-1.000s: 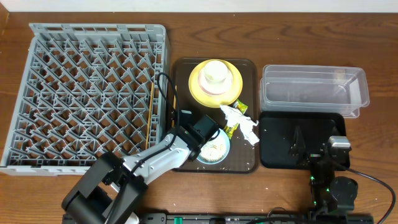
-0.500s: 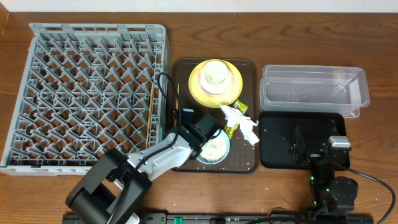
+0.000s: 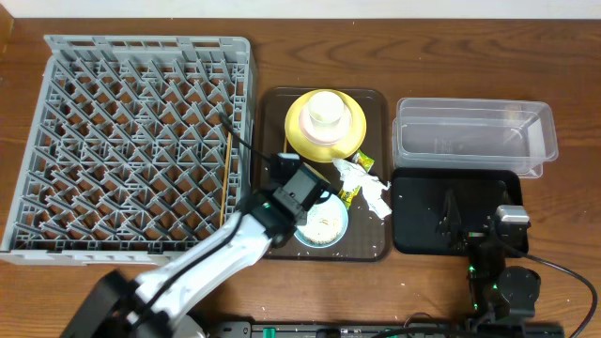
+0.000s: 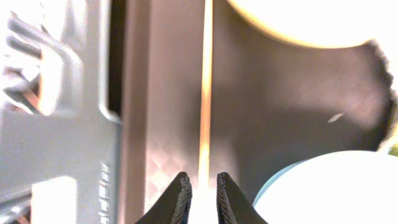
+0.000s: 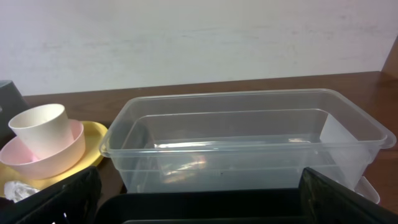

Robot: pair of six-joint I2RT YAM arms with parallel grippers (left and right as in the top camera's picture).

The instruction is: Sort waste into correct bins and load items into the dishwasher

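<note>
Step in hand: apparently taking the chopstick off the brown serving tray for the grey rack.
Chopstick: lies lengthwise on the tray's left strip, just beside the rack wall.
Left hand: low over the tray, aimed along the stick. Its tips stand a narrow slit apart, in line with the stick; whether it is pinched cannot be told.
Doing it well: straddle the thin stick, centre it, reach the tray floor, then close. Avoid the blue bowl at lower right.
Right hand: spread wide, empty, facing the clear tub.
</note>
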